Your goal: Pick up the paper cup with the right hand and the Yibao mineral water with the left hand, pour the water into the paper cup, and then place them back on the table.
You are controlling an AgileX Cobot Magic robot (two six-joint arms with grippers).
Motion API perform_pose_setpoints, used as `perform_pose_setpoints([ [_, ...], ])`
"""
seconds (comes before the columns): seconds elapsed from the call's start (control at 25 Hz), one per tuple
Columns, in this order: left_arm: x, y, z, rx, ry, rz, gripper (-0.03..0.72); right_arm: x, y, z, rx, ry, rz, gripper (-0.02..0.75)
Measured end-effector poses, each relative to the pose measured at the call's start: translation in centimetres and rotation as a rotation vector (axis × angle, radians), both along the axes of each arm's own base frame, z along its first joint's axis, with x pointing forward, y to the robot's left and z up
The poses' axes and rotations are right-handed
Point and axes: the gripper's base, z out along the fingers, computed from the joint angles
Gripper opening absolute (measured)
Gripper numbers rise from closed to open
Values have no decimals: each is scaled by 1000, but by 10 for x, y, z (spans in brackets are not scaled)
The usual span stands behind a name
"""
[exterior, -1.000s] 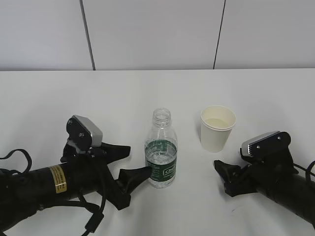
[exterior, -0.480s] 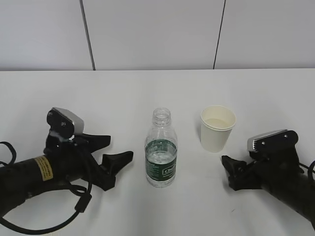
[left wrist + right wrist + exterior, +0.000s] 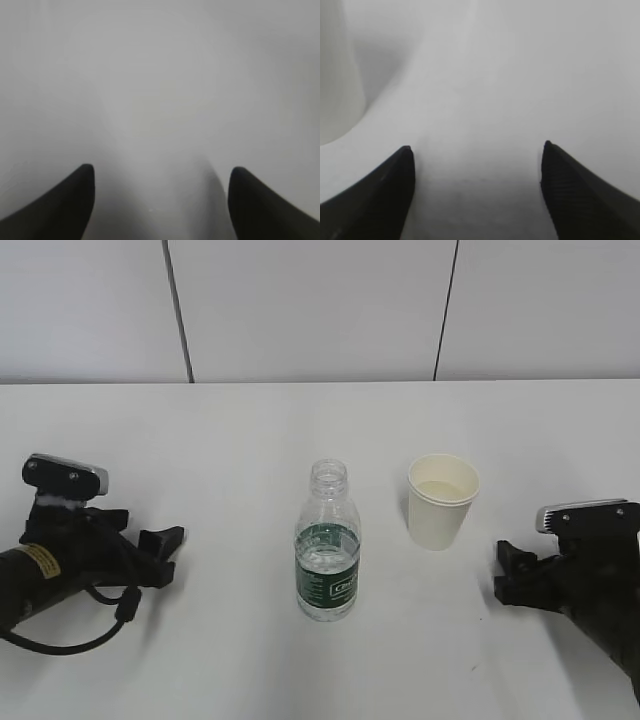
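Exterior view | Yibao mineral water and paper cup upright on table | left hand wide, empty | right hand wide, empty

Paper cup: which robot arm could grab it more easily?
Probably the right one. The right hand sits open on the table just right of the paper cup, nothing between. The left hand is far off, beyond the Yibao mineral water.

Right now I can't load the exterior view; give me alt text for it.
An uncapped Yibao mineral water bottle and a paper cup stand apart on the white table. The left pincer and right pincer sit open at opposite edges, holding nothing.
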Motion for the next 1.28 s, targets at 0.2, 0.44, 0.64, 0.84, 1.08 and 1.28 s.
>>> perform_pose_setpoints([
  [0.2, 6, 21, -2, 22, 18, 110, 508, 7, -8, 2, -9, -21, -90, 601],
  [0.44, 9, 35, -2, 17, 17, 186, 508, 36, -28, 11, 14, -109, -142, 596],
  [0.64, 12, 37, 2, -2, -20, 224, 502, 62, -43, 19, 28, -141, -110, 595],
  [0.84, 18, 38, 1, 6, 7, 255, 494, 73, -45, 19, 26, -105, -67, 595],
  [1.08, 44, 38, 6, 56, 113, 268, 493, 81, -44, 13, 32, 14, -60, 595],
  [1.28, 71, 40, 25, 110, 247, 287, 489, 94, -44, 27, 43, 128, -59, 594],
])
